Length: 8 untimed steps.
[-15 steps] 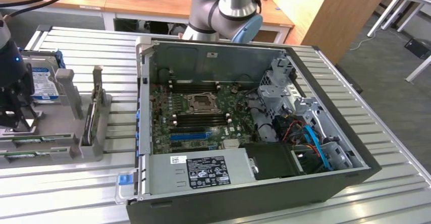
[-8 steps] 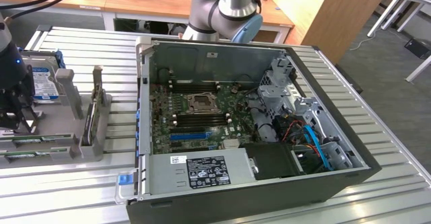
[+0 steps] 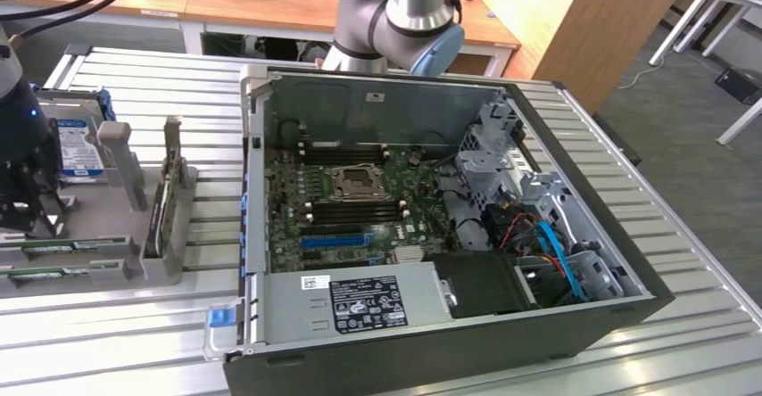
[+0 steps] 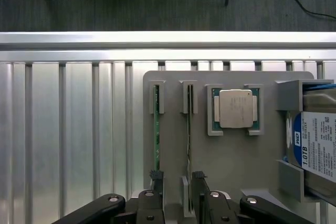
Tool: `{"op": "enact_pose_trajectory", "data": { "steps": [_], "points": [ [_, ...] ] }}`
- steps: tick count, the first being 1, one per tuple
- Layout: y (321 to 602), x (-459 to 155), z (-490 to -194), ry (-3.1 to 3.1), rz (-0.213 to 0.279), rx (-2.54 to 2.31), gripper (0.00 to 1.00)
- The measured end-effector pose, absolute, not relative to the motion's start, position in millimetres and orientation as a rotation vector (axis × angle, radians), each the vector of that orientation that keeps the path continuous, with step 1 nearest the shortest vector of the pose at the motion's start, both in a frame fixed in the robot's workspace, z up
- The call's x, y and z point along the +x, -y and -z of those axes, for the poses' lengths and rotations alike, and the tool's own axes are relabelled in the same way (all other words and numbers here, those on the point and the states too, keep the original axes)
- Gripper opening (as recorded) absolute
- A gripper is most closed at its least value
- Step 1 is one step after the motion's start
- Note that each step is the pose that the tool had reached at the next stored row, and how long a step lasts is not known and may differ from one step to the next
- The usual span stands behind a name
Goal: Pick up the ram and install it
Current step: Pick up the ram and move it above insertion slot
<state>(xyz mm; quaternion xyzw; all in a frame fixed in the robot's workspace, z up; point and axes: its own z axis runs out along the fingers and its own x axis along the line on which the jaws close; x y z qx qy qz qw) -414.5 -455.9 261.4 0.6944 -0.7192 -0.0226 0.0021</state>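
Pick-up stage, grasp not yet made. The fingers stand apart and hold nothing, poised over one end of the grey holder. The inner ram stick runs into the gap between them, nearer one finger than the other. The outer ram stick lines up with the other fingertip. Whether either finger touches a stick cannot be told.

Both sticks stand on edge in clips, side by side. The outer one lies along the holder's edge, and beyond the inner one come the processor and then the hard drive at the opposite edge. The holder rests on the slatted counter, toward its edge at the exterior view's left.

The open computer case sits mid-counter, close beside the holder. Its memory slots on the motherboard appear empty, so installation has not begun.

In judgement, the grasp calls for centring the fingers on a single stick. The fingertip must clear the neighbouring stick, and the fingers should close squarely on the stick's flat faces so that it lifts straight out of its clips.
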Motion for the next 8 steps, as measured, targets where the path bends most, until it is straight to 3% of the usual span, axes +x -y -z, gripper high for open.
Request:
{"op": "enact_pose_trajectory", "data": {
  "steps": [8],
  "points": [
    [455.9, -414.8, -257.6, 2.256, 0.071, 2.179, 0.35]
  ]
}}
